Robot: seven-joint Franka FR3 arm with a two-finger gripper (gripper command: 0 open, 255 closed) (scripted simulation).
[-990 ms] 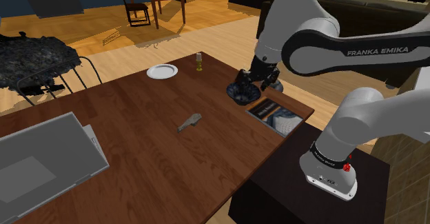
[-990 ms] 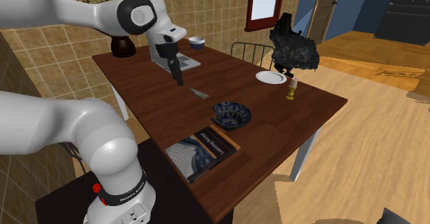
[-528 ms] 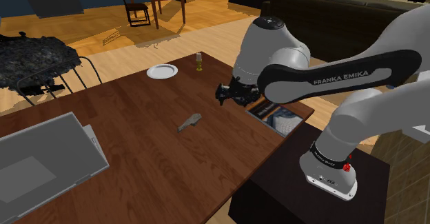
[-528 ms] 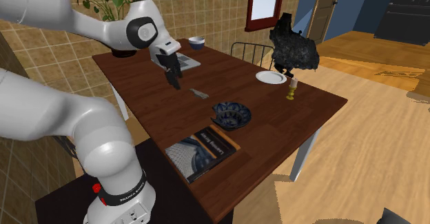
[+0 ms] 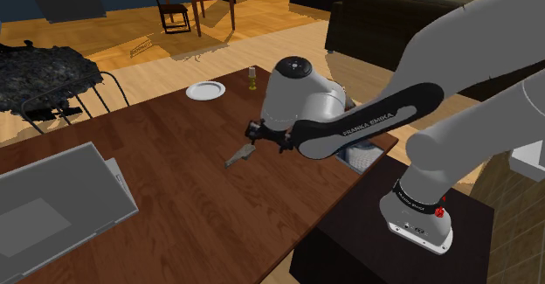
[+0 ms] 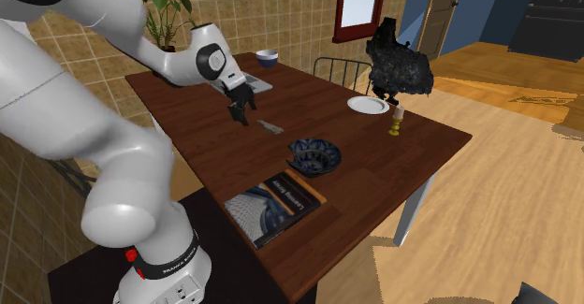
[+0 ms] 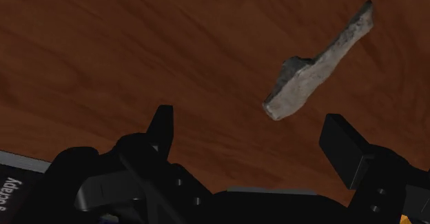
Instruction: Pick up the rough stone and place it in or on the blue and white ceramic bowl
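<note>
A rough grey elongated stone (image 5: 239, 155) (image 6: 270, 126) lies flat on the dark wooden table (image 5: 175, 195). My black gripper (image 5: 258, 134) (image 6: 240, 115) hovers just above the table, close beside the stone, on the side away from the bowl in the second exterior view. In the wrist view the gripper (image 7: 251, 129) is open: its fingers stand wide apart and the stone (image 7: 317, 67) lies just beyond them, nearer one finger, untouched. The blue and white patterned bowl (image 6: 313, 154) sits empty on the table a short way from the stone, toward the stand.
A white plate (image 5: 205, 90) (image 6: 368, 105) and a small bottle (image 5: 252, 79) (image 6: 398, 122) stand near the far edge. A book (image 6: 276, 205) lies by the stand. A grey laptop-like slab (image 5: 52, 204), a small bowl (image 6: 268, 58) and a draped chair (image 6: 398, 64) are around.
The arm has swung from above the bowl toward the shoulder view's left and come down beside the stone. The stone and bowl have not moved.
</note>
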